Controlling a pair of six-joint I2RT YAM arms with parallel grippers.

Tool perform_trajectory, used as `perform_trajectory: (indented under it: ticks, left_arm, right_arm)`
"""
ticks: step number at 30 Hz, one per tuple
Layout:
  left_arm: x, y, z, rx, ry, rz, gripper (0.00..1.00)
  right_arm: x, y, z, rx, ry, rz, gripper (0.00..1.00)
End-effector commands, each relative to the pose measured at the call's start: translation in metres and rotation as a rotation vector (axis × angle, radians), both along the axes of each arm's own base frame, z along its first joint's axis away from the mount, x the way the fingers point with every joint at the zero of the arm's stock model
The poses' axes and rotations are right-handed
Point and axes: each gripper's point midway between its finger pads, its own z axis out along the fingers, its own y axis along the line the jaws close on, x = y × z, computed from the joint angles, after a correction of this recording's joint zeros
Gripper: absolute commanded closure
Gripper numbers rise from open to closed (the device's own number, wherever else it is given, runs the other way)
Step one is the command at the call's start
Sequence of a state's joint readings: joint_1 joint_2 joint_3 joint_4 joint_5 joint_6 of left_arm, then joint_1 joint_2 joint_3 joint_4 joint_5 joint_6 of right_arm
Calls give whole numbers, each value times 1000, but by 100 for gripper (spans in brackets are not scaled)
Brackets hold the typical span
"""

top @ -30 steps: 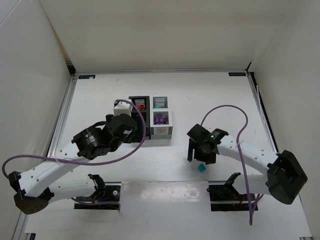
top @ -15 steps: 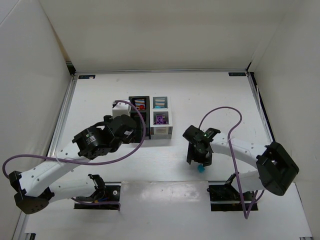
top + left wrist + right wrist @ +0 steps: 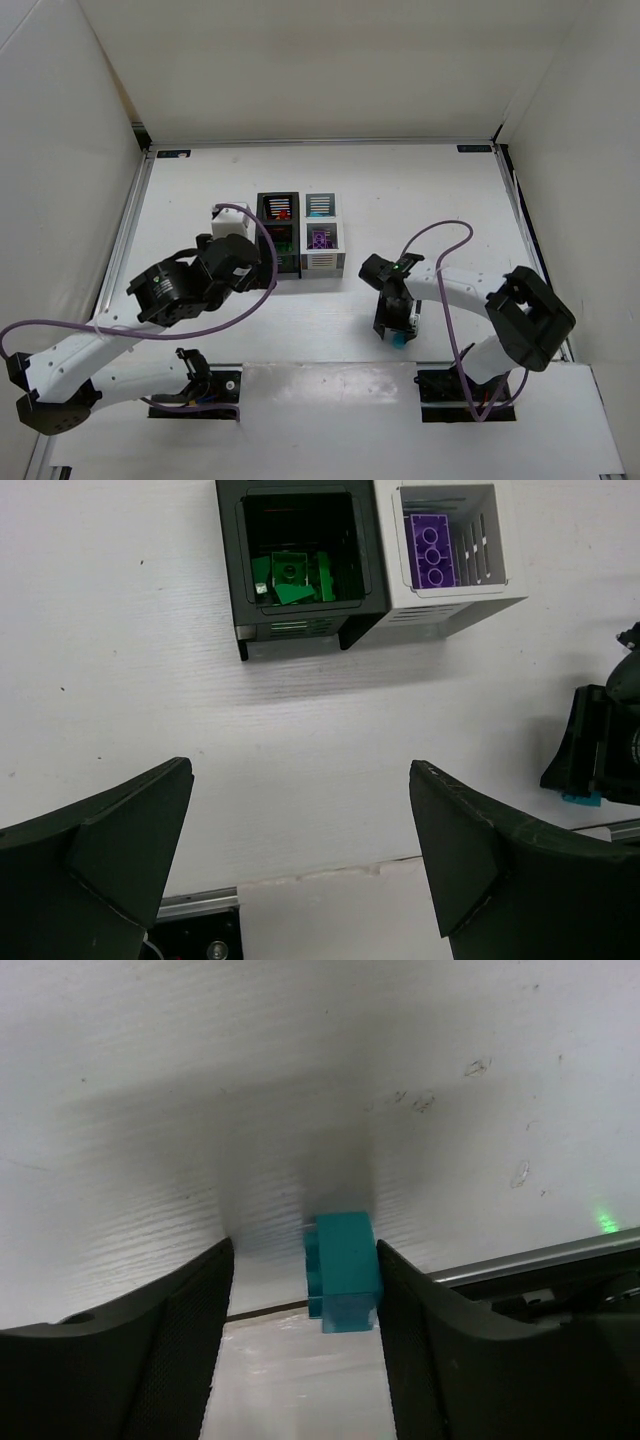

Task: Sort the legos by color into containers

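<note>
On the white table (image 3: 450, 200), ahead of your left gripper (image 3: 300, 770), sit the containers (image 3: 322, 262), well beyond its fingers, which stand wide apart over bare table. The black bin (image 3: 232, 570) nearest that gripper holds green legos (image 3: 290, 578). The white bin (image 3: 450, 612) beside it holds a purple brick (image 3: 432, 552). Your right gripper (image 3: 392, 322) points down at the table, jaws apart, with a teal brick (image 3: 345, 1265) between them, close against the right-hand finger in the wrist view.
</note>
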State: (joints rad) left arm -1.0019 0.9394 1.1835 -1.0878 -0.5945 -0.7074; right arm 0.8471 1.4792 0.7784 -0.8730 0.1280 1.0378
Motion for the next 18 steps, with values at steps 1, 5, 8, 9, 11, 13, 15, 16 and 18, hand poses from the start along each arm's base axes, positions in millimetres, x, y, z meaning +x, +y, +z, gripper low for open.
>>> perform_trajectory:
  ticks: [1, 5, 8, 9, 11, 13, 15, 16, 18]
  left_arm:
    - [-5, 4, 4, -5, 1, -5, 0]
    - [-8, 9, 4, -4, 2, -8, 0]
    - [-10, 11, 4, -11, -5, -11, 0]
    - [-10, 11, 3, -10, -6, -11, 0]
    - [-10, 13, 2, -6, -5, -12, 0]
    - [-11, 13, -1, 2, 4, -10, 0]
    - [-13, 16, -6, 10, 18, 2, 0]
    - [-14, 16, -10, 17, 26, 5, 0]
    - [-15, 19, -13, 7, 37, 31, 0]
  right_arm:
    - [-4, 0, 5, -36, 25, -53, 47]
    - [-6, 0, 4, -38, 32, -73, 65]
    - [-5, 1, 4, -38, 25, -77, 73]
    - [-5, 1, 4, -41, 24, -77, 76]
    - [-3, 1, 8, -48, 10, -68, 84]
    - [4, 4, 16, -48, -33, -28, 88]
    - [12, 12, 32, -36, -67, 3, 90]
    - [15, 9, 39, -52, -86, 34, 90]
    - [33, 24, 64, -16, -143, 72, 92]
